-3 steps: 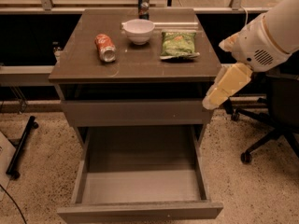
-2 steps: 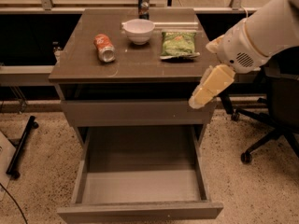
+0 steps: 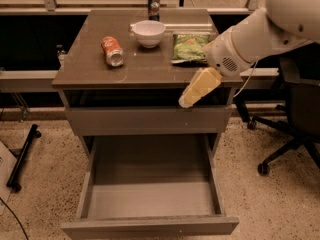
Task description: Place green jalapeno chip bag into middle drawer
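Desk [image 3: 85, 71] carrying three items, middle drawer [image 3: 150, 201] sticking out below it.
Bowl [image 3: 148, 32] rear centre; soda can [image 3: 112, 51] at its 8 o'clock, chip bag [image 3: 190, 47] at its 4 o'clock; gripper [image 3: 191, 96] at bag's 6 o'clock, before desk's front edge.

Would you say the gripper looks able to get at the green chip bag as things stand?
Probably yes: the gripper hangs at the front edge of the table, close to the chip bag, which lies uncovered; the bowl and can sit off to one side. It would need to move forward over the bag and lower first.
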You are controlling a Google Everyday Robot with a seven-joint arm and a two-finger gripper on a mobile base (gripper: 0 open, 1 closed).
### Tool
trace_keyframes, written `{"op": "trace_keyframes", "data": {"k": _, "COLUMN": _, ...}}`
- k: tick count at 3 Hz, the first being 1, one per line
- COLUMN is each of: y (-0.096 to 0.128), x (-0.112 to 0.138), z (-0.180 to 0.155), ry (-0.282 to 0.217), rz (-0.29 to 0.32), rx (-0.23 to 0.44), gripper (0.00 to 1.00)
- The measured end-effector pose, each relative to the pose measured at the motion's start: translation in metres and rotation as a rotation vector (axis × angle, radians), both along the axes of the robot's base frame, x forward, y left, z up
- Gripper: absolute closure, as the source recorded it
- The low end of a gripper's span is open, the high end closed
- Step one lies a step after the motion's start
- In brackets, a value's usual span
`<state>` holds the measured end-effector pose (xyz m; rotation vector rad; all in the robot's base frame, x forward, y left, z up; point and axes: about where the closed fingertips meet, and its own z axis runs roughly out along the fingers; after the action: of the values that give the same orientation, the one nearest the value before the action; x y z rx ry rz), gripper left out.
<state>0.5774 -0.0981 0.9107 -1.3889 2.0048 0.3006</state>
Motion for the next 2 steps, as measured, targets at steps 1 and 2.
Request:
{"op": "trace_keyframes", "data": {"k": 1, "y": 0.0204, "x": 0.0365, "z": -0.0136, "ry": -0.008, "rz": -0.002, "rx": 0.007, "gripper": 0.00}}
{"op": "trace_keyframes", "data": {"k": 2, "y": 0.0205, "x": 0.0365, "z": -0.0136, "ry": -0.008, "rz": -0.002, "rx": 0.007, "gripper": 0.00}}
